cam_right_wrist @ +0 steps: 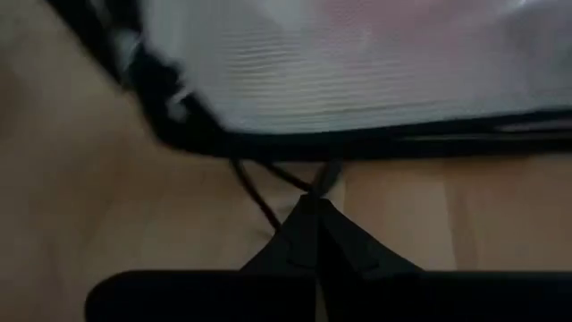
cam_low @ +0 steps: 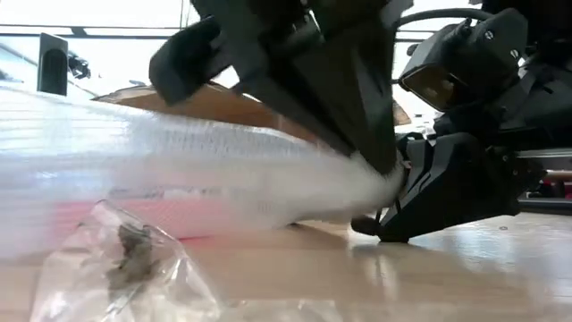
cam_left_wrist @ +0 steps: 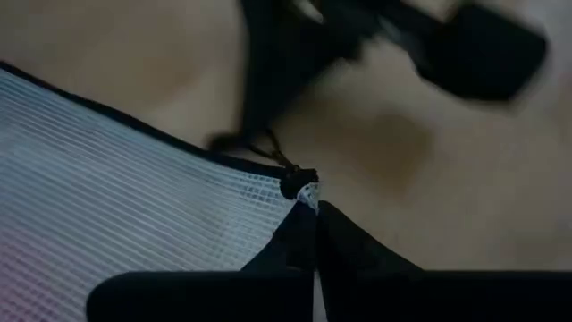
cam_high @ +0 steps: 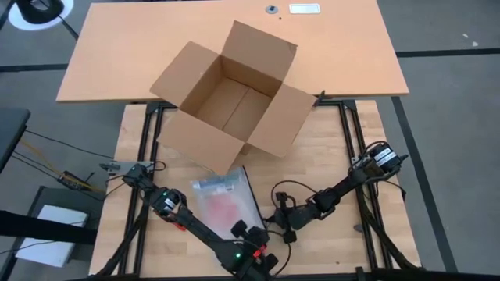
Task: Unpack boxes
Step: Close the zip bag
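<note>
- At the table's near edge: left gripper (cam_high: 251,232), jaws together on the corner of a clear mesh pouch (cam_high: 225,200); pouch corner with zip pull shows at the fingertips in the left wrist view (cam_left_wrist: 299,183)
- Just beside it: right gripper (cam_high: 283,222), jaws together on a thin dark cord (cam_right_wrist: 268,201) at the pouch's black-trimmed edge
- Pouch: on the wooden table (cam_high: 328,164), one corner lifted by the left gripper; reddish contents inside
- Carton (cam_high: 233,97): farther back, well apart from both grippers; upright, four flaps spread, interior bare

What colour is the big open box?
Plain brown cardboard. The box shows best in the high view, with all its flaps open.
</note>
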{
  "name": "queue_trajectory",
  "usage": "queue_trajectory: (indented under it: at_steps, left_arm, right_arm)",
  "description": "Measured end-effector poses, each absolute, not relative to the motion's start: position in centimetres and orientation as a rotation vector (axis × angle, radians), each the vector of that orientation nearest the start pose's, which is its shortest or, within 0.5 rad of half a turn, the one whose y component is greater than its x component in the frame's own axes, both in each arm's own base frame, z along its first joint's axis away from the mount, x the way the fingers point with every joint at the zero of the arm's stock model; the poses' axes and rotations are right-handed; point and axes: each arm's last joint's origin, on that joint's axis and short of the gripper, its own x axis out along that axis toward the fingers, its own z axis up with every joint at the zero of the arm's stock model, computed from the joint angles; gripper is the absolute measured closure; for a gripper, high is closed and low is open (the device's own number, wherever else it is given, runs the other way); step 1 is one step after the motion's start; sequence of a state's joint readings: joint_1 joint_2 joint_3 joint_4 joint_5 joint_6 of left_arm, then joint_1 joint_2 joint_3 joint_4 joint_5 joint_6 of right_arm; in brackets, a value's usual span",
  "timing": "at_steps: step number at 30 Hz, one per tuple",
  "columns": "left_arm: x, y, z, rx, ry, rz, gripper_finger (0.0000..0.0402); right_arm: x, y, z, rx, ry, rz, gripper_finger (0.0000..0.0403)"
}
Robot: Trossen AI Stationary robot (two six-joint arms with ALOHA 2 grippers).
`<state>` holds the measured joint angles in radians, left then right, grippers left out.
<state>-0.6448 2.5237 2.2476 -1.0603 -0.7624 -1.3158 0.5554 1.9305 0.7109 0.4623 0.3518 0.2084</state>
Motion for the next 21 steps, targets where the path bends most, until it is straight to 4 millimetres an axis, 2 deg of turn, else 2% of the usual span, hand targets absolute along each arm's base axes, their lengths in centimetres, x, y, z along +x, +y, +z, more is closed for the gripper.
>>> queue_trajectory:
  at_steps: [3, 9, 21]
  left_arm:
    - [41.6, -28.4, 17.3, -0.323, 0.659, 0.752, 0.0396]
    - [41.9, -28.5, 18.6, -0.343, 0.627, 0.753, 0.0396]
    - [42.0, -28.5, 18.6, -0.281, 0.588, 0.751, 0.0396]
  right_arm:
    - [27.7, 16.6, 7.6, -0.096, 0.698, 0.117, 0.0403]
    - [27.6, 16.5, 7.6, -0.099, 0.697, 0.098, 0.0403]
    - [29.4, 13.2, 7.5, -0.141, 0.690, 0.024, 0.0403]
